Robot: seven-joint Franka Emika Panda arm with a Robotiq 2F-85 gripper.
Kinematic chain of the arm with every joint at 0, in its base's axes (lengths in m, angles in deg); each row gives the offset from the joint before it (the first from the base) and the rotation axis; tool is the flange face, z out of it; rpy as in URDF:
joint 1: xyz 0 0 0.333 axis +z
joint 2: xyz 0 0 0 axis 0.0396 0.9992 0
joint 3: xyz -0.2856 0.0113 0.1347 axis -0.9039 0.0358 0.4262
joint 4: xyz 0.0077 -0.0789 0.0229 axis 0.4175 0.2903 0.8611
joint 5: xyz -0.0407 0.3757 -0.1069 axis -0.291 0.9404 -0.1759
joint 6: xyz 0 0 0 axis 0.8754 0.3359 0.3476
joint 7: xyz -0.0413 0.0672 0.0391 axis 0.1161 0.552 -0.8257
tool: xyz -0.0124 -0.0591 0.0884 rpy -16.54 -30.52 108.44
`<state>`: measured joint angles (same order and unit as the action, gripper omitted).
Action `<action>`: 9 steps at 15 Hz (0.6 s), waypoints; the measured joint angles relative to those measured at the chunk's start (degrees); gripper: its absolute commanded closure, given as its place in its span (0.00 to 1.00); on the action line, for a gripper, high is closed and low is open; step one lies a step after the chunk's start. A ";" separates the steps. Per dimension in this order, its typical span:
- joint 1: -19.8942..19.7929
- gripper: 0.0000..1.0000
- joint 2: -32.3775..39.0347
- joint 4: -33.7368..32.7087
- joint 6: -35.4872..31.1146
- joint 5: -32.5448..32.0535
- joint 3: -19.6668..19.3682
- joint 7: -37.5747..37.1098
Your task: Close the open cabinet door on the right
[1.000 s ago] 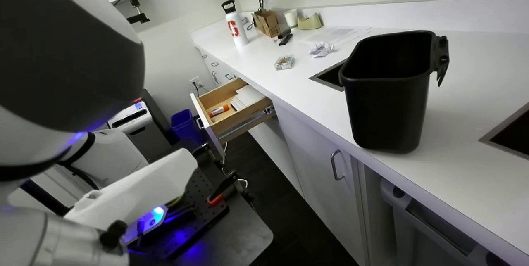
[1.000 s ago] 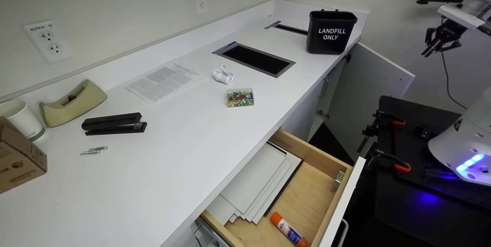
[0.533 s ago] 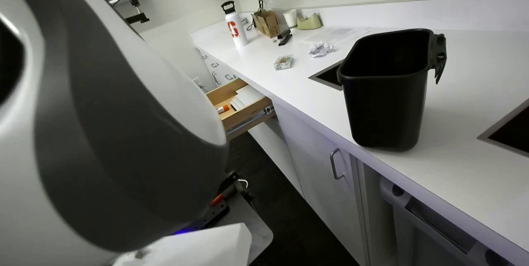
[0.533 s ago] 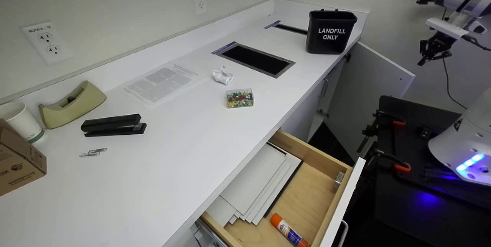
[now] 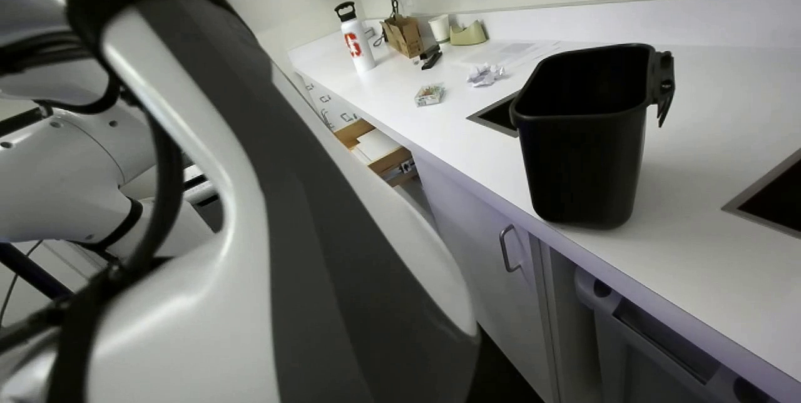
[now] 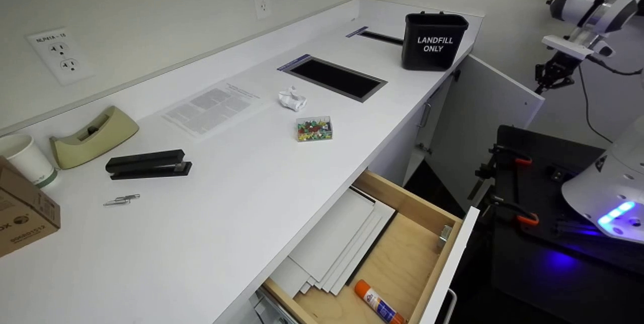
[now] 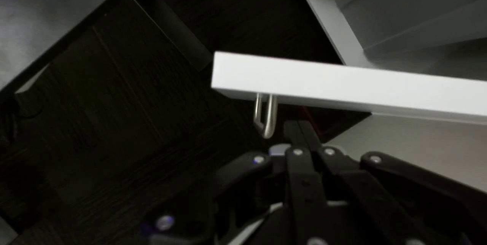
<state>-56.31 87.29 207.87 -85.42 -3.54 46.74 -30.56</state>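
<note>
A white hinged cabinet door (image 6: 483, 112) stands swung open below the far end of the counter in an exterior view. Its white top edge (image 7: 342, 85) crosses the wrist view, with a silver bar handle (image 7: 270, 117) on its outer face. My gripper (image 7: 298, 123) has its fingertips together with nothing between them. It is on the handle side of the door, just right of the handle in the wrist view. In an exterior view the gripper (image 6: 540, 90) is near the door's upper outer corner; whether it touches cannot be told. The gripper is out of frame in the remaining exterior view.
A white-fronted wooden drawer (image 6: 407, 203) is pulled out. It also shows partly behind the arm (image 5: 391, 159). A black bin (image 5: 582, 153) stands on the counter's front edge. A grey bin (image 5: 651, 334) sits inside the open cabinet. The robot's black table (image 6: 543, 273) faces the cabinets.
In an exterior view the gripper has moved left and down to the open door's outer corner. The arm swings across and hides more of the drawer. Door and drawer have not moved.
</note>
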 measured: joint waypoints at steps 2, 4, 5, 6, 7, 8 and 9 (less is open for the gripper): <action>-0.94 0.96 1.27 -1.11 2.05 2.70 1.46 1.60; -1.79 0.96 2.45 -2.04 4.64 4.74 2.45 3.34; -2.02 0.96 3.01 -2.38 5.86 5.58 2.77 4.05; -2.26 0.97 3.50 -2.67 7.10 6.45 3.11 4.86; -2.53 0.96 3.92 -2.89 8.36 7.42 3.53 5.81; -2.75 0.97 4.24 -3.00 9.66 8.57 3.96 6.94; -2.92 0.97 4.51 -3.00 10.98 9.96 4.42 8.24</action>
<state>-59.22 91.80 204.86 -74.44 6.42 51.16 -22.32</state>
